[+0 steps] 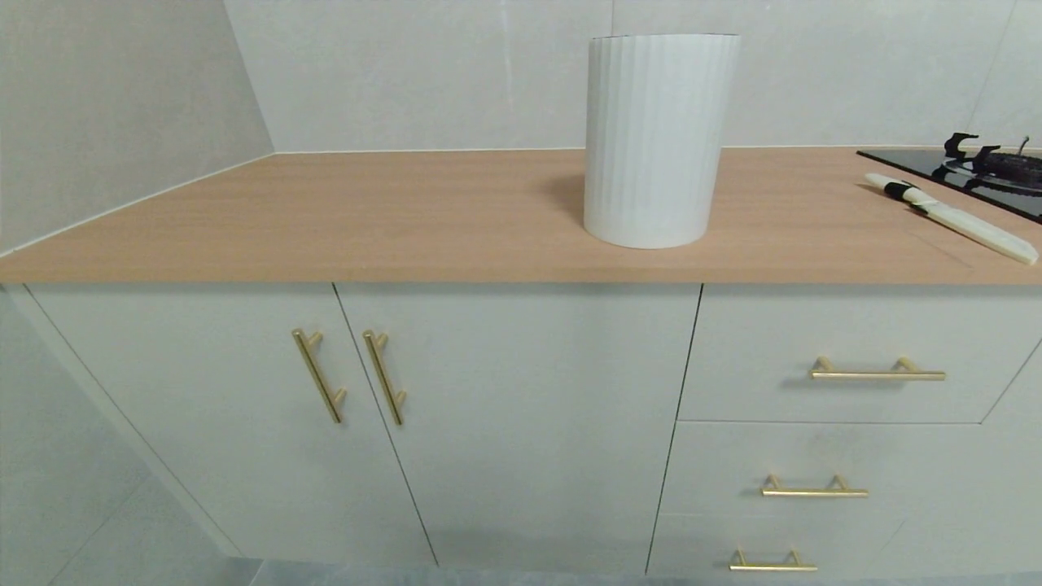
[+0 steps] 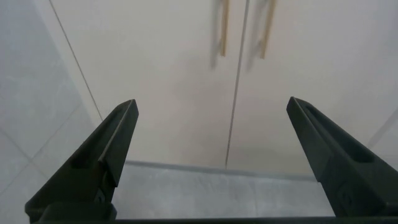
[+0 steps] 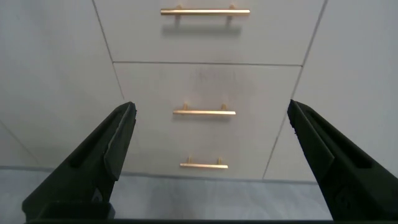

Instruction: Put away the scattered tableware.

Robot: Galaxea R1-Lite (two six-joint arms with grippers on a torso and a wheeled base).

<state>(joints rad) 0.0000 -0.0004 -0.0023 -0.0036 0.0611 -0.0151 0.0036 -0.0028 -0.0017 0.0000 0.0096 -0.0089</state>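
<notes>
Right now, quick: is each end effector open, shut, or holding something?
Left end effector: open, empty, before the white cabinet doors.
Right end effector: open, empty, before the white drawer fronts.

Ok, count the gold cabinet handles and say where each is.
5. Two upright on the doors: left door handle, right door handle. Three level on the drawers: top handle, middle handle, bottom handle. Others may lie beyond the frame.

Left gripper is hanging with jaws spread wide, gripping nothing; right gripper is doing likewise.
</notes>
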